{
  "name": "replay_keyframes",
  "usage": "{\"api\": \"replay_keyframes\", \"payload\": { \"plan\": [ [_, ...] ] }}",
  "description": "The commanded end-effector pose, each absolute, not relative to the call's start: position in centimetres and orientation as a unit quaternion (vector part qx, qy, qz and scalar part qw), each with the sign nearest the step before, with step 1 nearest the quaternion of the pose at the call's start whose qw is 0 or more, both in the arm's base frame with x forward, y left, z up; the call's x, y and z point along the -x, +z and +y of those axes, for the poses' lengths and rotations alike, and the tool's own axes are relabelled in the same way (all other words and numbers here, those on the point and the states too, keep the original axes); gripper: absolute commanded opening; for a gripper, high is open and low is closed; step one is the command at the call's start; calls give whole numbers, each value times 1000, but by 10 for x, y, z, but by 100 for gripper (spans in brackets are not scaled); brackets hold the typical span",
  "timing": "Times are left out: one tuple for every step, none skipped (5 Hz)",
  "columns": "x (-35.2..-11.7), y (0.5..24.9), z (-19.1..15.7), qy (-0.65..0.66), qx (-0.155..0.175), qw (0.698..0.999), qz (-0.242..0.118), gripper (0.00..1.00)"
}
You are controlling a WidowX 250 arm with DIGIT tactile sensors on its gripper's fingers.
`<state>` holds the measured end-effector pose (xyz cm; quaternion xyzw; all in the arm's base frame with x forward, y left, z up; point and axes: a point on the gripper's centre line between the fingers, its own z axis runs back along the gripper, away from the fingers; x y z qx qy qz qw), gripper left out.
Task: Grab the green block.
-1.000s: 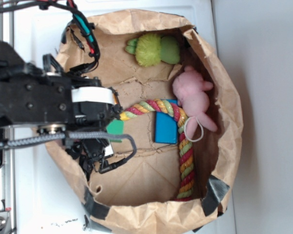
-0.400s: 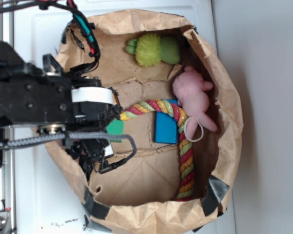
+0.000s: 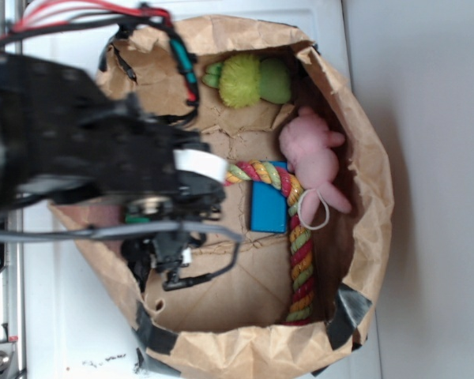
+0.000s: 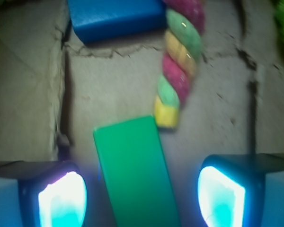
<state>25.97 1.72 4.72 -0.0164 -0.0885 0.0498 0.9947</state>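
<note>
The green block (image 4: 135,170) lies flat on the brown paper floor, filling the lower middle of the wrist view. My gripper (image 4: 142,198) is open, one glowing pad (image 4: 61,201) left of the block and the other pad (image 4: 221,196) to its right, with a gap on each side. The block runs slightly skewed between them, closer to the left one. In the exterior view the robot arm (image 3: 103,158) covers the block, and it does not show there.
All of this lies inside a crumpled paper bag (image 3: 371,197). A blue block (image 4: 116,19) (image 3: 268,209) and a multicoloured rope (image 4: 180,61) (image 3: 299,253) lie just beyond the green block. A pink plush (image 3: 312,158) and a lime-green plush (image 3: 249,80) lie by the bag's wall.
The arm has moved right, further over the bag, and now covers the green block that showed beside it in the earlier exterior frames. The toys have not moved.
</note>
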Motion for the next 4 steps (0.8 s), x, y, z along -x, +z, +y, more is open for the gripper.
{"api": "replay_keyframes", "payload": {
  "plan": [
    [-282,55,28,29,21,995,-93,100],
    [-283,52,31,28,20,995,-94,100],
    [-286,42,31,26,11,995,-95,100],
    [-284,38,32,26,12,995,-96,100]
  ]
}}
